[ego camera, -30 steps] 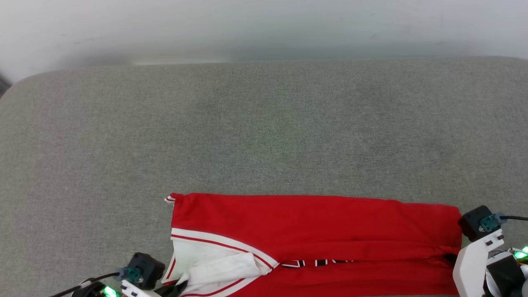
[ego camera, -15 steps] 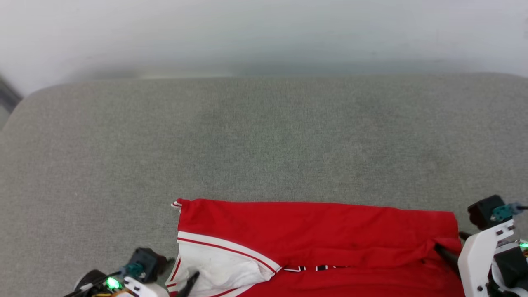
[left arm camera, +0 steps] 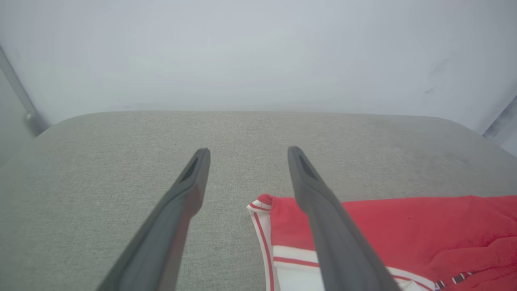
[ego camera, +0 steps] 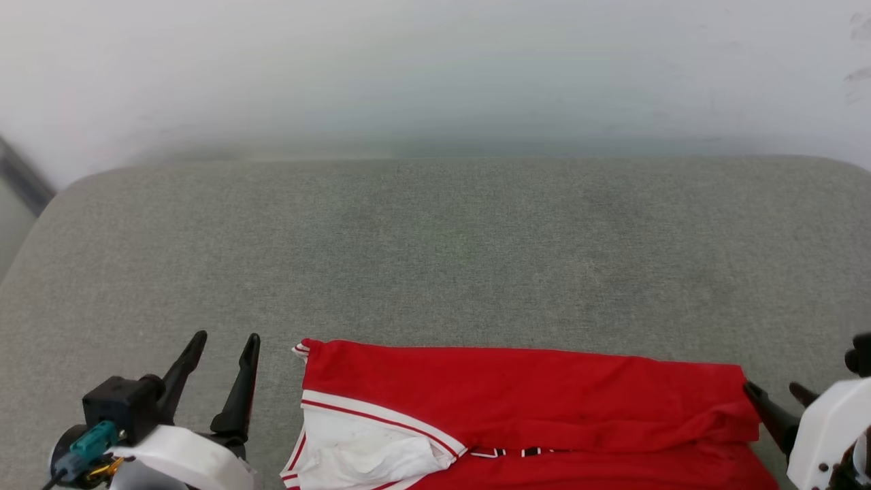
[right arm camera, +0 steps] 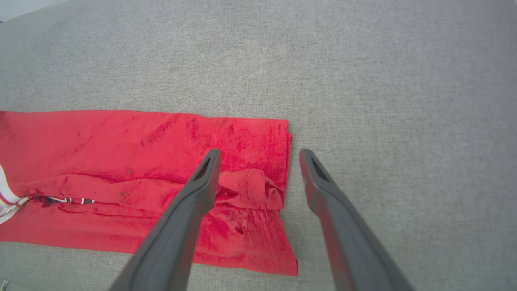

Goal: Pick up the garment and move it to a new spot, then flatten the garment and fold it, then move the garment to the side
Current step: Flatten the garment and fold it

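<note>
The garment (ego camera: 517,401) lies on the grey cushion as a long red folded strip. Its white sleeve (ego camera: 360,452) with red trim is at the left end, and a sliver of black lettering shows at the fold. My left gripper (ego camera: 224,340) stands open just left of the sleeve end, holding nothing. The left wrist view shows the left gripper (left arm camera: 248,151) above the garment (left arm camera: 404,226) corner. My right gripper (ego camera: 772,389) is open at the strip's right end. In the right wrist view the right gripper (right arm camera: 259,153) straddles the rumpled edge of the garment (right arm camera: 141,161) without gripping it.
The grey fabric cushion (ego camera: 435,252) stretches wide beyond the garment, with rounded corners at the far left and right. A pale wall (ego camera: 435,68) rises behind it. A dark strip (ego camera: 24,180) runs down the wall at the far left.
The left gripper has come off the white sleeve, swung left and now stands open. The right gripper has drawn back from the hem. The head camera has tilted, shifting the whole picture.
</note>
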Available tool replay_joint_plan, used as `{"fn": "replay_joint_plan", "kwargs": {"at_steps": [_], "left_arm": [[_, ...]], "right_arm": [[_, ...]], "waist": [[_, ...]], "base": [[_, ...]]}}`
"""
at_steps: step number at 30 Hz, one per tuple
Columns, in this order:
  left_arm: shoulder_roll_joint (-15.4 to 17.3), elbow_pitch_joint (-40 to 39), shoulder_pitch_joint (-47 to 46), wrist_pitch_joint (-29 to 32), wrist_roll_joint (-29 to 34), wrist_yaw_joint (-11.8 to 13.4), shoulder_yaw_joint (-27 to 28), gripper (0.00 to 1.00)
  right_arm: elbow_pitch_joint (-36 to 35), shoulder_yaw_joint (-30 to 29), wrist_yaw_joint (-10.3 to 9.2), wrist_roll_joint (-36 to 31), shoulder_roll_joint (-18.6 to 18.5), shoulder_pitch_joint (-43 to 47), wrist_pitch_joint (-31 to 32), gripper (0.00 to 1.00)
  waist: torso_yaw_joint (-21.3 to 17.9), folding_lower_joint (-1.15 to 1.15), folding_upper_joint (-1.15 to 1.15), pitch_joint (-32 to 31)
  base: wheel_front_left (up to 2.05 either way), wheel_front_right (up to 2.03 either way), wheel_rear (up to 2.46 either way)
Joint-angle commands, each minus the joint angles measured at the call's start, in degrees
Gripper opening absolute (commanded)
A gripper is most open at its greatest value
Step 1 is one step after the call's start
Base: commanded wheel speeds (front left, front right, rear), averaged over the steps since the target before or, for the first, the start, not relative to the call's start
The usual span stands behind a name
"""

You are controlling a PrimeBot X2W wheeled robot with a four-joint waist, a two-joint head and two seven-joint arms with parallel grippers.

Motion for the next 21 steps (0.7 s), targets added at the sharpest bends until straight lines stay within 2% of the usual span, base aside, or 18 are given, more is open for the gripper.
{"fn": "replay_joint_plan", "kwargs": {"at_steps": [1, 5, 10, 14, 17, 21], "left_arm": [[0.31, -0.32, 1.13, -0.53, 2.03, 0.38, 0.68, 1.0], [-3.38, -3.0, 2.83, -0.89, 6.48, 0.79, 6.4, 1.0], [-9.57, -6.35, 6.08, -0.88, 15.13, -1.51, 14.76, 1.0], [-14.42, -8.27, 8.2, -0.88, 20.98, -5.72, 20.83, 1.0], [-15.9, -8.1, 8.6, -0.84, 26.72, -8.92, 22.27, 1.0], [-18.94, -7.2, 8.1, -0.84, 29.92, -12.0, 24.08, 1.0]], "right_arm": [[-0.28, -1.24, -0.02, -0.53, 1.4, 1.31, 0.15, 1.0], [-0.05, -5.65, -0.03, -2.35, 5.84, 3.25, -0.07, 1.0], [2.4, -10.12, -0.02, -5.11, 10.47, 3.81, -2.01, 1.0], [5.09, -11.66, -0.02, -5.75, 12.56, 3.54, -3.41, 1.0], [7.61, -12.3, -0.02, -5.65, 13.43, 2.72, -4.48, 1.0], [11.27, -12.0, -0.02, -5.26, 14.43, 1.69, -5.53, 1.0]], "waist": [[0.34, 0.0, 0.0, 0.15], [1.09, 0.0, 0.0, 0.9], [2.08, 0.0, 0.0, 2.17], [2.9, 0.0, 0.0, 3.39], [3.43, 0.0, 0.0, 4.34], [4.13, 0.0, 0.0, 5.52]], "base": [[0.0, 0.0, 0.0], [0.0, 0.0, 0.0], [0.0, 0.0, 0.0], [0.0, 0.0, 0.0], [0.0, 0.0, 0.0], [0.0, 0.0, 0.0]]}}
